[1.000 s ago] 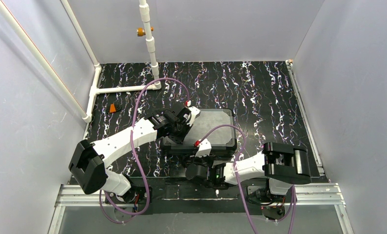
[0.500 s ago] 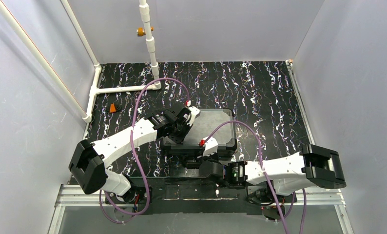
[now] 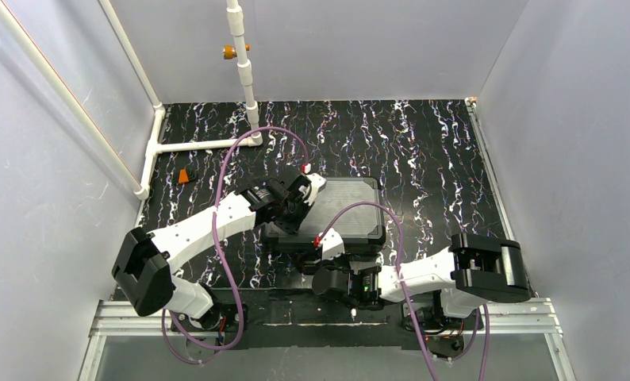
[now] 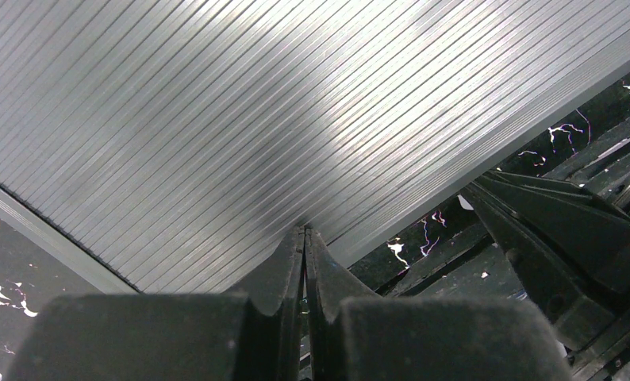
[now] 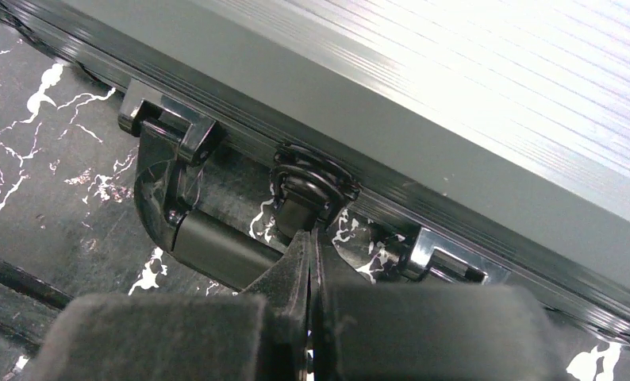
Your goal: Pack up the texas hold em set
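The right elbow [image 3: 486, 274] had swung inward since half a second before. Only the right wrist view showed the closed case's [image 5: 470, 119] latch [image 5: 310, 181] just ahead of the right pincer [image 5: 310, 238]. Both pincers were pressed together and empty, with the left pincer [image 4: 304, 236] at the lid's [image 4: 217, 119] edge.

A: What lies on the black marbled table [image 3: 431, 151]?
B: The closed case [image 3: 351, 208] near its front edge, a small orange piece [image 3: 186, 175] at far left, and a white pipe [image 3: 201, 145] just behind that.
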`<state>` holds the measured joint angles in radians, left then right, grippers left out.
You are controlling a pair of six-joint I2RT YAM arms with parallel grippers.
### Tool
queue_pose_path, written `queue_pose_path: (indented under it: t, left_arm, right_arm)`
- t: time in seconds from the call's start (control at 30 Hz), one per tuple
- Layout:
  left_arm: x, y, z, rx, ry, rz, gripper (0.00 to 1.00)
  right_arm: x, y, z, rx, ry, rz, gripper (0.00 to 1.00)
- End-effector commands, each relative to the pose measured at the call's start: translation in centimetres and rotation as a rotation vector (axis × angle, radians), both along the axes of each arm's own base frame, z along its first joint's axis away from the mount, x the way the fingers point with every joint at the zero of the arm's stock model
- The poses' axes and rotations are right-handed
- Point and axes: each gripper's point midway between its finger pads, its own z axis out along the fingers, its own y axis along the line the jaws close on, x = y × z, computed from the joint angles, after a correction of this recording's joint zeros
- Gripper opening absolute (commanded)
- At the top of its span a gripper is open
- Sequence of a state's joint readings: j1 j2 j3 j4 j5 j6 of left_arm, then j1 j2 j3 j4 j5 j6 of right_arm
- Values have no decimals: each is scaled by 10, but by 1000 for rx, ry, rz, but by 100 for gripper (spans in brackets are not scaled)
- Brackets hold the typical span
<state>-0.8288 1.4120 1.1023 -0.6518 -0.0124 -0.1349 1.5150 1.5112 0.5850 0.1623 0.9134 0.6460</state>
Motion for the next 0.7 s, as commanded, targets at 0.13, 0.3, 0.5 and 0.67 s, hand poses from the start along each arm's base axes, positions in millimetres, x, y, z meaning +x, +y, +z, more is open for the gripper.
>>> queue_pose_path:
  t: [0.13, 0.3, 0.5, 0.67]
  left_arm:
    - [-28, 34, -30, 165, 122, -1, 0]
    - [-29, 34, -30, 162, 123, -3, 0]
    - [-29, 34, -30, 163, 122, -2, 0]
    - [-29, 35, -30, 167, 121, 1, 0]
  right_arm:
    - [0, 10, -5, -2, -18, 12, 1]
    - [4, 6, -13, -36, -35, -18, 1]
    - [13, -5, -27, -118, -78, -90, 1]
    - [18, -13, -43, -167, -111, -137, 1]
